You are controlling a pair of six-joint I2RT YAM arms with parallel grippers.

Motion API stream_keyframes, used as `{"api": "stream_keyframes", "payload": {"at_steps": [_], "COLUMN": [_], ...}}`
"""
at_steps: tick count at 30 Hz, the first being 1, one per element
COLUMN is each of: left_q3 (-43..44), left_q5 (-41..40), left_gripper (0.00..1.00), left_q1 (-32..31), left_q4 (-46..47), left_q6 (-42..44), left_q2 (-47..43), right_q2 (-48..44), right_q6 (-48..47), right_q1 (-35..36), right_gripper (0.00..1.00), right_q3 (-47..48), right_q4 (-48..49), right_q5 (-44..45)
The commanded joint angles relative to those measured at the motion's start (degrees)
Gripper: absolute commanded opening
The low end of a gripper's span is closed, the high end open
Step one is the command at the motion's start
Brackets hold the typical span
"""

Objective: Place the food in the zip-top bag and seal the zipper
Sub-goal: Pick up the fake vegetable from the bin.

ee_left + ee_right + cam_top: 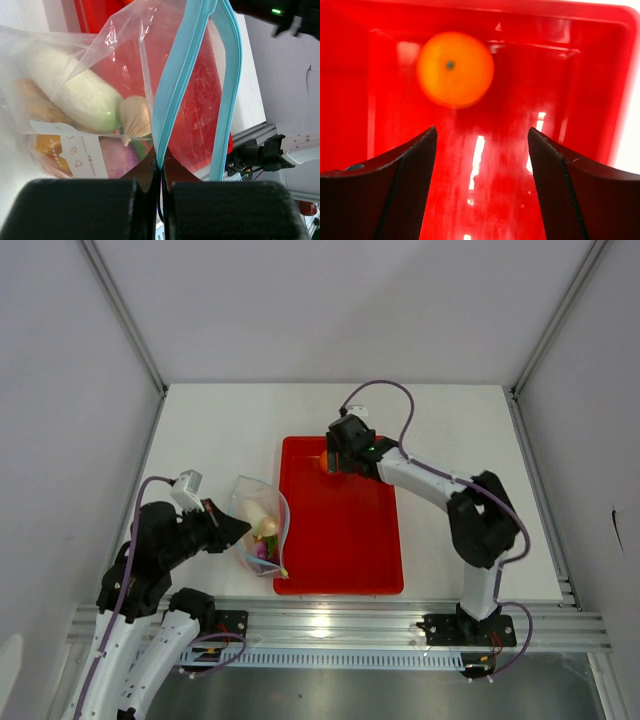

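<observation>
My left gripper [161, 167] is shut on the blue zipper strip [175, 85] of the clear zip-top bag [262, 525], holding its mouth open at the tray's left edge. Inside the bag lie the white radish [80, 92], the white garlic [135, 116], the purple onion [120, 157] and an orange-yellow piece [30, 100]. The orange [455, 69] sits near the far end of the red tray [345, 530], a little left of its middle. It also shows in the top view [324, 461]. My right gripper [481, 137] is open just short of the orange, fingers spread wide.
The red tray fills the middle of the white table [220, 430]. Grey walls close in the left, right and back. The metal rail [400, 625] with the arm bases runs along the near edge.
</observation>
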Motion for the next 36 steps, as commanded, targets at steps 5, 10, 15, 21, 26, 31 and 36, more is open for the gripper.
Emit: {"api": "stream_keyframes", "payload": {"at_steps": [5, 10, 15, 21, 26, 31, 36], "left_q3": [1.14, 0.97, 0.36, 0.44, 0.35, 0.62, 0.44], "left_q5": [0.37, -0.33, 0.20, -0.06, -0.07, -0.42, -0.24], "left_gripper": [0.01, 0.01, 0.01, 0.00, 0.01, 0.01, 0.00], "left_q1": [-0.10, -0.10, -0.10, -0.10, -0.10, -0.10, -0.10], "left_q4": [-1.42, -2.21, -1.60, -1.77, -1.95, -2.12, -2.03], "left_q6": [0.20, 0.38, 0.11, 0.55, 0.73, 0.82, 0.73], "left_q2": [-1.02, -1.55, -1.38, -1.29, -1.29, -1.20, -1.29], "right_q2": [12.50, 17.43, 19.54, 22.44, 23.06, 21.57, 15.34], "right_q6": [-0.65, -1.80, -2.94, -2.68, -2.24, -2.15, -1.62], "right_q1": [-0.78, -1.22, -1.31, -1.57, -1.57, -1.57, -1.14], "right_gripper": [0.85, 0.98, 0.98, 0.96, 0.91, 0.36, 0.19], "right_q3": [9.58, 14.75, 16.43, 18.90, 18.98, 17.32, 12.31], "right_q4": [3.90, 2.86, 3.48, 2.24, 2.33, 3.30, 4.88], "right_q5": [-5.35, -6.85, -6.50, -5.97, -5.26, -5.18, -4.65]}}
